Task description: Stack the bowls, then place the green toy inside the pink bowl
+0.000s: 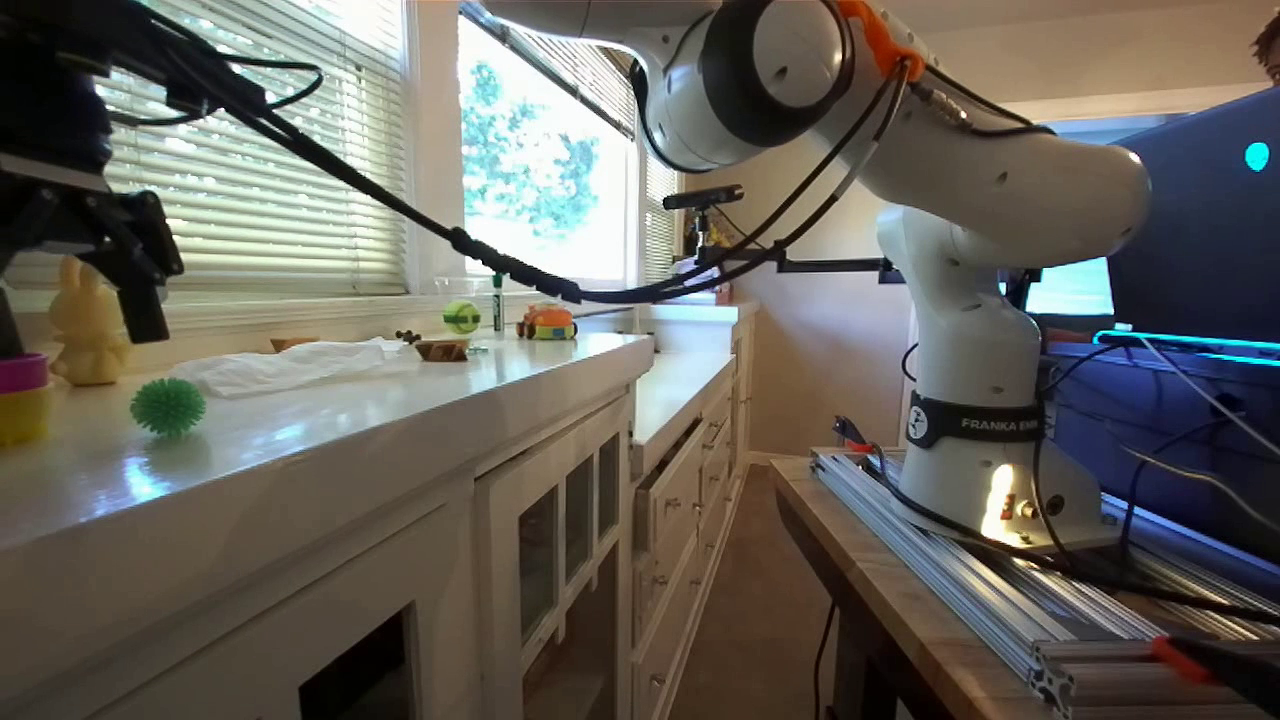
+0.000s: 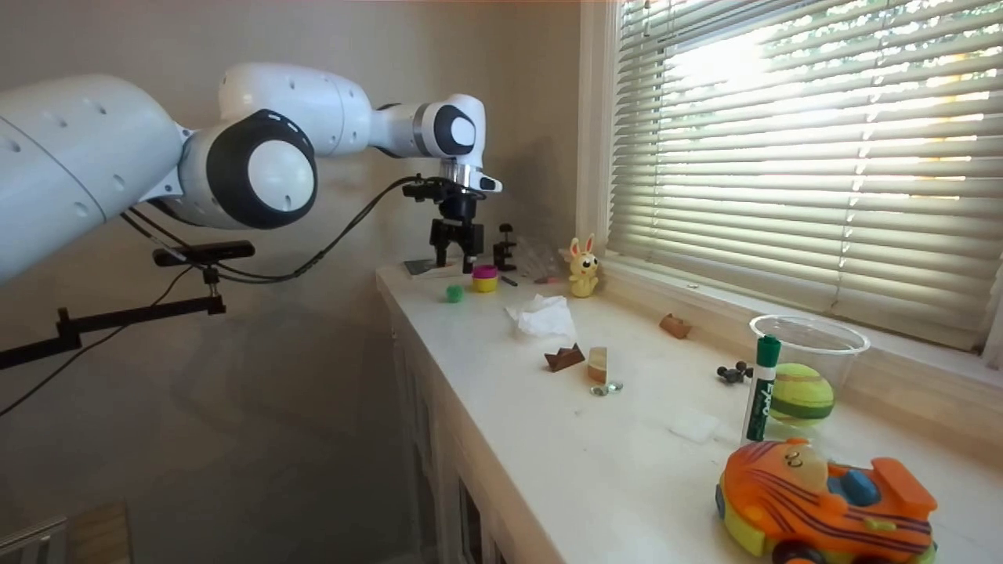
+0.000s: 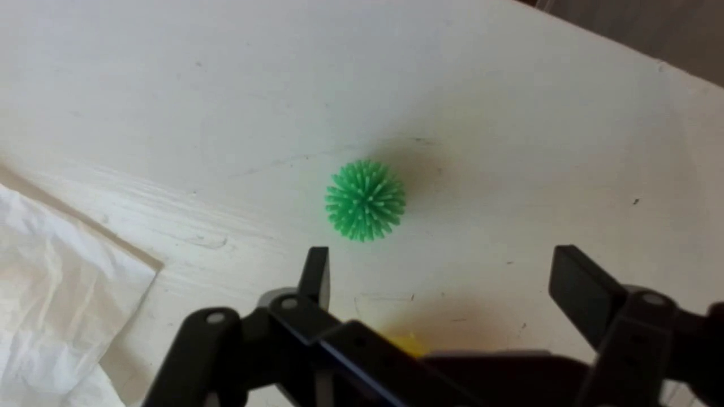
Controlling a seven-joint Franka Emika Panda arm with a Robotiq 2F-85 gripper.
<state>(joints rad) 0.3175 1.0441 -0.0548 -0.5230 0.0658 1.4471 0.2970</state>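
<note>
The magenta pink bowl [image 2: 484, 271] sits stacked on the yellow bowl [image 2: 484, 285] on the white counter. At the cut left edge of an exterior view, the pink bowl [image 1: 22, 372] again rests on the yellow bowl [image 1: 22, 415]. In the wrist view only a sliver of the yellow bowl [image 3: 409, 343] shows behind a finger; the pink bowl is hidden there. The spiky green toy [image 3: 365, 200] lies on the counter beside the bowls, also in both exterior views [image 1: 168, 407] [image 2: 454, 294]. My gripper [image 3: 441, 254] is open and empty above the counter, near the bowls [image 2: 455, 263].
A pale yellow rabbit figure [image 2: 583, 270] stands by the window sill. A crumpled white sheet [image 2: 543, 316] lies near the bowls. A black clamp [image 2: 505, 247] stands behind them. Brown pieces [image 2: 564, 358], a marker [image 2: 760, 392] and an orange car [image 2: 827, 501] lie farther along the counter.
</note>
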